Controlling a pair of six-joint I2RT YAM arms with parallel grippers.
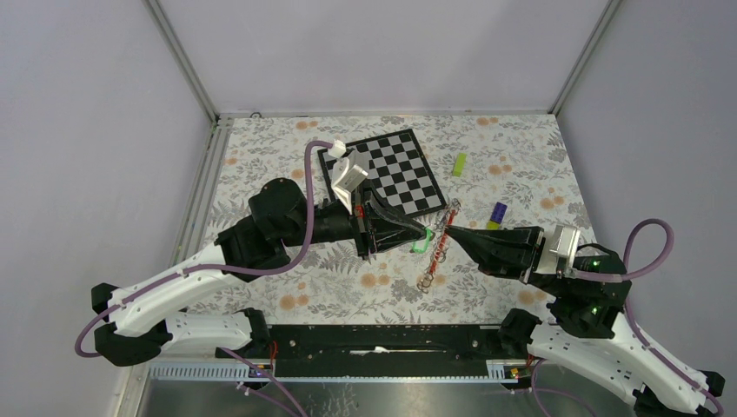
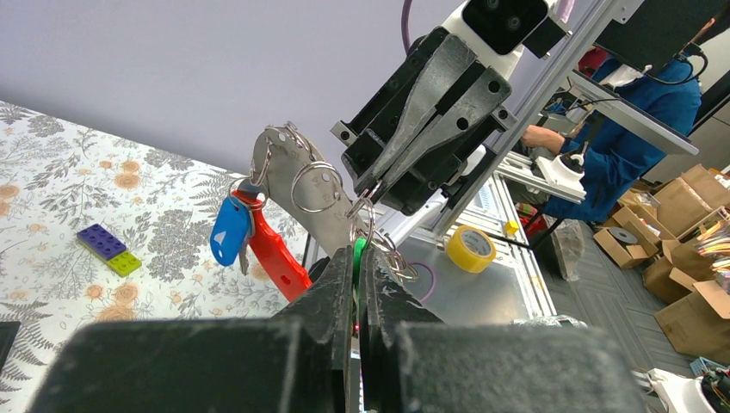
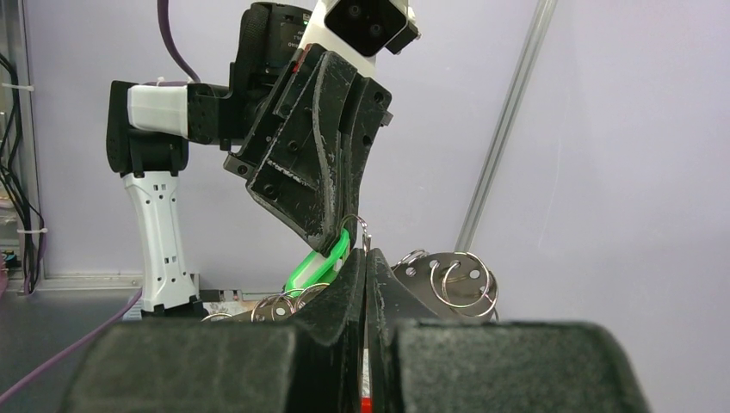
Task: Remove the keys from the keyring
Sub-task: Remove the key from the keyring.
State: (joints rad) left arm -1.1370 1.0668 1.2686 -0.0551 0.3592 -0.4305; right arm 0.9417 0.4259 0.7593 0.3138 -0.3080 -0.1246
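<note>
Hanging clear of the floral tablecloth (image 1: pixel 487 287), the keyring (image 2: pixel 389 251) is stretched between the two arms, just off the near right corner of the chessboard (image 1: pixel 395 174). Its green-headed key (image 2: pixel 358 256) sits edge-on in the left gripper (image 2: pixel 357 258), whose fingers are pressed together on the green head. A small split ring directly above that key runs up into the tip of the right gripper (image 2: pixel 372 188), whose jaws are closed tight; they appear to pinch that ring, though the thin wire is hard to follow where it meets the pads. The two gripper tips are almost touching, pointing at each other. A row of split rings hangs beside the green head. To the side of it hangs a flat silvery metal plate (image 2: pixel 297 185) pierced with holes and carrying more split rings, and from its far end dangles a blue-headed key (image 2: pixel 230 231), while the red strap (image 2: pixel 280 256) runs along the plate. On the tablecloth, a purple-and-yellow block (image 1: pixel 497 215) lies just behind the right gripper, and a lime-green block (image 1: pixel 459 163) lies to the right of the chessboard. Beyond the table's edge, the left wrist view shows a roll of yellow tape (image 2: pixel 470 248) and a person in blue (image 2: pixel 637 112) at a bench.
</note>
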